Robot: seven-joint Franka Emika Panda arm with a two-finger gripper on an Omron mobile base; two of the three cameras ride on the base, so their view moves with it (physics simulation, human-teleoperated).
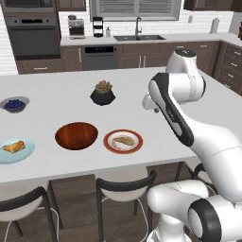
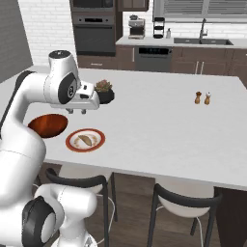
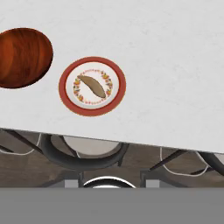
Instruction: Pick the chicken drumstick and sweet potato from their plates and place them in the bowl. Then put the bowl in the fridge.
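Approach to the first pickup seems in hand: the gripper [image 2: 77,110] hovers empty above the counter at centre left of the right base view, its jaw gap unreadable. Sweet potato [image 3: 92,85] lies on the red-rimmed plate [image 3: 65,94], lower and nearer the counter edge, beside the bowl [image 3: 22,57]. Next: descend over it.

The bowl [image 1: 76,135] looks like polished wood, dark reddish-brown with a visible grain and a glossy sheen. The red-rimmed plate [image 3: 92,86] seems glazed ceramic, smooth, with a printed ring of small motifs. The sweet potato [image 3: 91,85] on it is dull and matt. The counter [image 1: 56,94] is pale, smooth, faintly speckled stone. The stools [image 1: 124,186] have matt black frames. The far oven [image 1: 34,35] shows brushed grey metal.
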